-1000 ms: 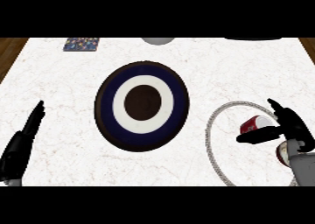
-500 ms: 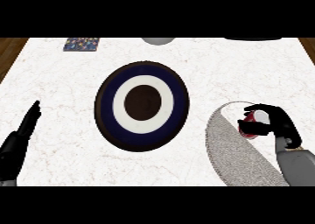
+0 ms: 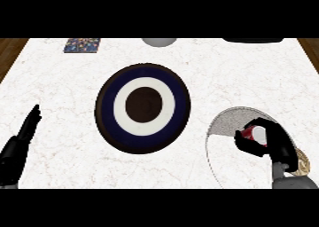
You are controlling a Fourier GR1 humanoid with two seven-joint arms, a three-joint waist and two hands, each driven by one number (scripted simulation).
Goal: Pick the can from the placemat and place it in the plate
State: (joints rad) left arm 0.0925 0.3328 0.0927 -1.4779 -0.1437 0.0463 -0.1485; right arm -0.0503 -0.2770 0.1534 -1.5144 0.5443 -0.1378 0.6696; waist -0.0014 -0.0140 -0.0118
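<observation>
A red can [image 3: 255, 133] with a pale top is held over the round grey placemat [image 3: 229, 121] at the lower right. My right hand [image 3: 274, 142] is curled round the can, thumb on its left and fingers on its right, hiding most of it. The plate [image 3: 142, 107], dark blue with a white ring and a brown centre, lies in the middle of the counter, to the left of the placemat. My left hand [image 3: 18, 144] rests open at the lower left edge, fingers pointing up.
A small patterned card [image 3: 82, 45] lies at the back left. A grey round object [image 3: 159, 41] and a dark object [image 3: 254, 40] sit at the back edge. Wooden floor shows past both side edges of the white marble counter.
My right hand has closed round the can over the placemat and shifted slightly. The left hand has stayed put at the lower left.
</observation>
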